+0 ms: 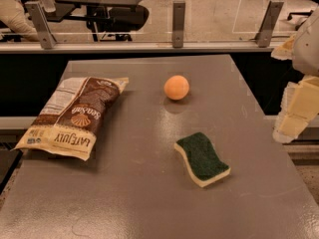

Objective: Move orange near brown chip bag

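The orange [176, 87] is a small round pale-orange fruit resting on the grey table [149, 193], in the far middle part. The brown chip bag [75, 116] lies flat on the table's left side, brown and cream with "Late July" and "Sea Salt" lettering and an orange shell logo. A bare stretch of table separates the orange from the bag's top right corner. My gripper [295, 114] shows as cream-coloured parts at the right edge of the view, beyond the table's right edge and well apart from the orange. It holds nothing that I can see.
A green-and-yellow sponge [202, 159] lies on the table in front of the orange, right of centre. A glass barrier on metal posts [179, 24] runs behind the table's far edge. Chairs and desks stand beyond it.
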Available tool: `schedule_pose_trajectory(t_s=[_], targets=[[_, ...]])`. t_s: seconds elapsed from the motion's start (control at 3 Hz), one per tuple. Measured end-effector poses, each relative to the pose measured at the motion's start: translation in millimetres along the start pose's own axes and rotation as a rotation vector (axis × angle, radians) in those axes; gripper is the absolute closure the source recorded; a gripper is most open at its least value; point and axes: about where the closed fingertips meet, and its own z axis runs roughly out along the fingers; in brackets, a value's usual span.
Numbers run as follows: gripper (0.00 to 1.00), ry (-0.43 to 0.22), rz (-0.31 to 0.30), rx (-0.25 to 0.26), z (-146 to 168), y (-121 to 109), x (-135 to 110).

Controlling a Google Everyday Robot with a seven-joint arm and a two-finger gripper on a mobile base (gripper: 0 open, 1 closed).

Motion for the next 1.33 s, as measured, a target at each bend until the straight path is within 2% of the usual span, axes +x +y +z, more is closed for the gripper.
schedule_pose_trajectory(t_s=[0.33, 0.67, 1.33], targets=[[0.0, 0.0, 0.0, 0.0, 0, 0, 0], [0.0, -0.035, -0.019, 0.016, 6, -19, -18], [0.0, -0.183, -0.037, 0.031, 50, -89, -88]])
